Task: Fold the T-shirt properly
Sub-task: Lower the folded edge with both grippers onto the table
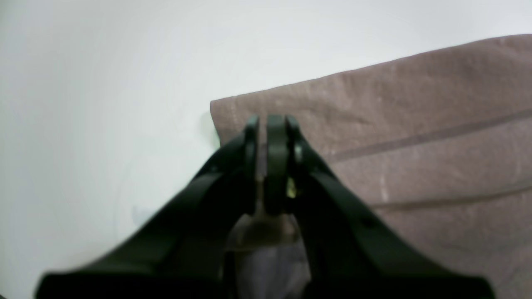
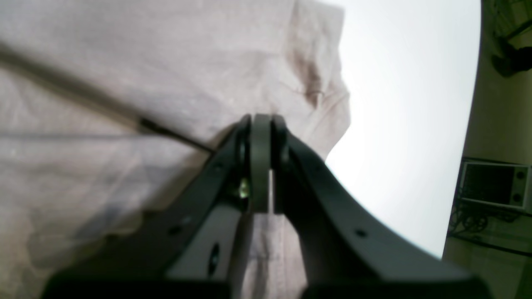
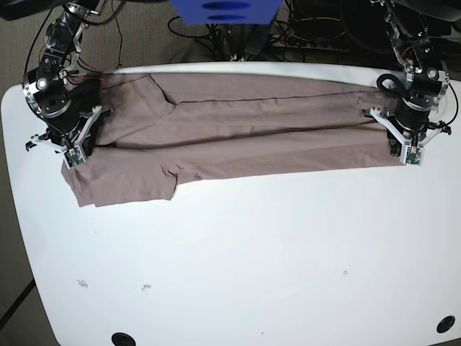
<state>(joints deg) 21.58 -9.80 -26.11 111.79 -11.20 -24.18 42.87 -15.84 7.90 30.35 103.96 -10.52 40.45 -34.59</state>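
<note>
The mauve-brown T-shirt lies in a long folded band across the far half of the white table, sleeves at the left end in the base view. My right gripper sits at that sleeve end and is shut, with fabric pinched between its fingers; the T-shirt spreads out beyond it. At the hem end, my left gripper is also shut. In the left wrist view its fingertips rest over the T-shirt's corner, a strip of cloth showing between them.
The white table has rounded corners, two dark holes near its front edge and a few small specks. Cables and a blue object crowd the floor behind the table. A grey box stands off the table's side.
</note>
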